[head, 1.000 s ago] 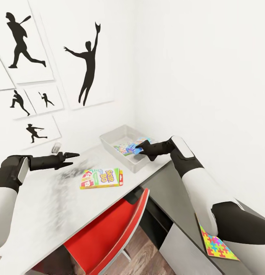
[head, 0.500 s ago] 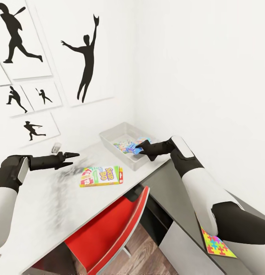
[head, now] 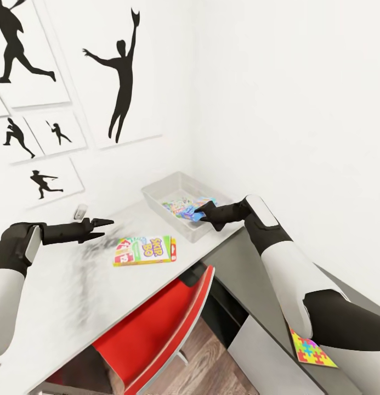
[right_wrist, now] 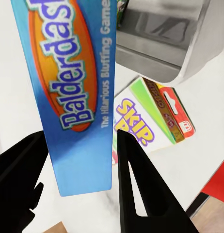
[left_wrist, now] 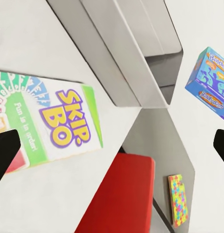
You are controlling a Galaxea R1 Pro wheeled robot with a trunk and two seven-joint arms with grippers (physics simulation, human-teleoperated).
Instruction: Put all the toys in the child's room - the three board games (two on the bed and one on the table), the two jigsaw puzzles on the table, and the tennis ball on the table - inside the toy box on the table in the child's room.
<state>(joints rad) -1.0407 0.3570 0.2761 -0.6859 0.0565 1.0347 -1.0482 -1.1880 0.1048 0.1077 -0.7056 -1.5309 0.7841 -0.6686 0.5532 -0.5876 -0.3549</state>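
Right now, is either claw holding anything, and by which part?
The right claw pinches the blue Balderdash game box by one narrow end, over the bin. The left claw is open, holding nothing.

Head camera: high, looking forward and down over the table; toy box at 12 o'clock. Left wrist camera: above the tabletop, close on the Skip-Bo box. Right wrist camera: very close on the Balderdash box. All three views share the Skip-Bo box.
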